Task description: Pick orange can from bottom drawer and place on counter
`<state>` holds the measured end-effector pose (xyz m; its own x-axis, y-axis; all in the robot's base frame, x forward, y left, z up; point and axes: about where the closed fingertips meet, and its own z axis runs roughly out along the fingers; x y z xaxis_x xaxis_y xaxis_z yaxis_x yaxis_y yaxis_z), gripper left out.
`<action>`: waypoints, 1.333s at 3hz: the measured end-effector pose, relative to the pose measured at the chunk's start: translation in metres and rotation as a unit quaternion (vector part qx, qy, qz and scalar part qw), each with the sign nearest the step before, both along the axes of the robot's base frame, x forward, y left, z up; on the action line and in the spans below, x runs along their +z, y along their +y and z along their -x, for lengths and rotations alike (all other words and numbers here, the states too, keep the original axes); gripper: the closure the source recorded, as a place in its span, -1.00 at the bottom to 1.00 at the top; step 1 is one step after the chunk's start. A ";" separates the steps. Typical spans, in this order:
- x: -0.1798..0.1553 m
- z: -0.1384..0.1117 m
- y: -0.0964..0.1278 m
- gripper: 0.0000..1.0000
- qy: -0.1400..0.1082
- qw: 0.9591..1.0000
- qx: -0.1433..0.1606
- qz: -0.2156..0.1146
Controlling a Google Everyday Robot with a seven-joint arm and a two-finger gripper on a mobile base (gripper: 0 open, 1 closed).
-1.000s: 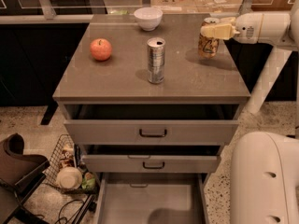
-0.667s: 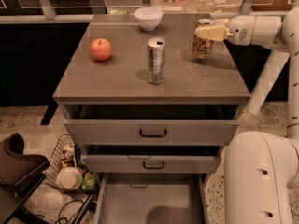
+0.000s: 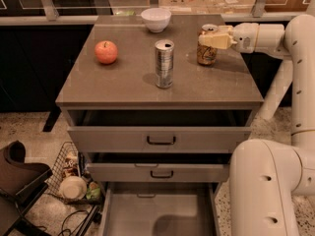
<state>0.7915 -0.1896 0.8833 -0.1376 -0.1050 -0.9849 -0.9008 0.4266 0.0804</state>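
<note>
The orange can (image 3: 206,54) stands upright at the back right of the counter (image 3: 123,85), low over it or just on it; I cannot tell if it touches. My gripper (image 3: 209,37) reaches in from the right and is shut on the can's top. The bottom drawer (image 3: 147,213) is pulled out at the bottom of the view, with only its bare grey floor showing.
A taller silver can (image 3: 164,63) stands mid-counter, left of the orange can. A red apple (image 3: 106,52) sits at the left and a white bowl (image 3: 156,18) at the back. My white arm (image 3: 268,191) fills the lower right. A wire basket (image 3: 74,176) sits on the floor at the left.
My gripper has carried the orange can to the left, from the counter's right edge further in over the top, and a little lower.
</note>
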 end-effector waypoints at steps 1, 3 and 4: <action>0.003 0.000 0.000 0.65 0.000 1.000 0.000 0.000; 0.003 0.000 0.004 -0.26 0.001 1.000 0.002 0.000; 0.002 -0.001 0.005 -0.73 0.001 1.000 0.002 0.000</action>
